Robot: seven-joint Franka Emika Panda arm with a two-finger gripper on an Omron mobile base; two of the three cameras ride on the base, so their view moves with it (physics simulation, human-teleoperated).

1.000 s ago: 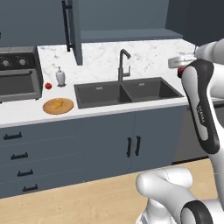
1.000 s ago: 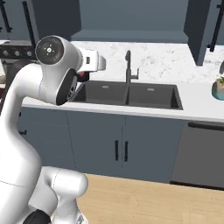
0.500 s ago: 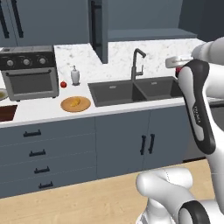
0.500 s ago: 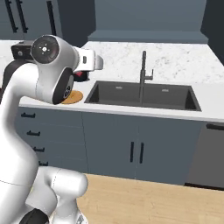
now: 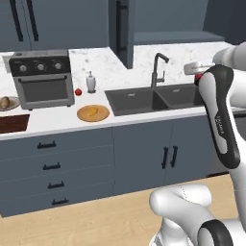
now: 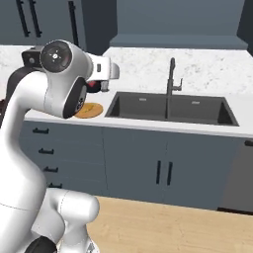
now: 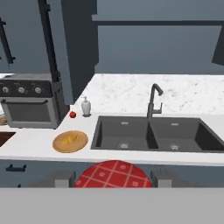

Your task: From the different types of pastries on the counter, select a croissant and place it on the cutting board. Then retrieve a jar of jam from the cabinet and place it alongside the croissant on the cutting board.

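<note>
My gripper (image 7: 113,178) is shut on the jar of jam (image 7: 113,174), whose red checked lid sits between the two fingertips (image 7: 59,178). The hand (image 5: 198,72) hangs in front of the sink's left end, and the gripper (image 6: 99,86) shows red at its tip. The croissant (image 5: 93,112), small and golden, lies on a round light-wood plate (image 5: 82,115) on the white counter (image 5: 53,122), left of the gripper. The croissant (image 7: 70,139) appears again left of the sink. The dark-brown cutting board (image 5: 12,123) lies at the far left edge, cut off by the frame. A brown pastry (image 5: 5,102) rests on a grey plate behind it.
A toaster oven (image 5: 42,79) stands at the back left, with a small red ball (image 5: 78,92) and a soap bottle (image 5: 90,82) beside it. A double black sink (image 5: 153,98) with a tall tap (image 5: 156,67) lies beyond the arm. An open cabinet door (image 5: 124,29) hangs above.
The base has driven left along the counter, so the whole scene slid right; the grey plate and the cutting board came into view. The arm still holds the jar the same way.
</note>
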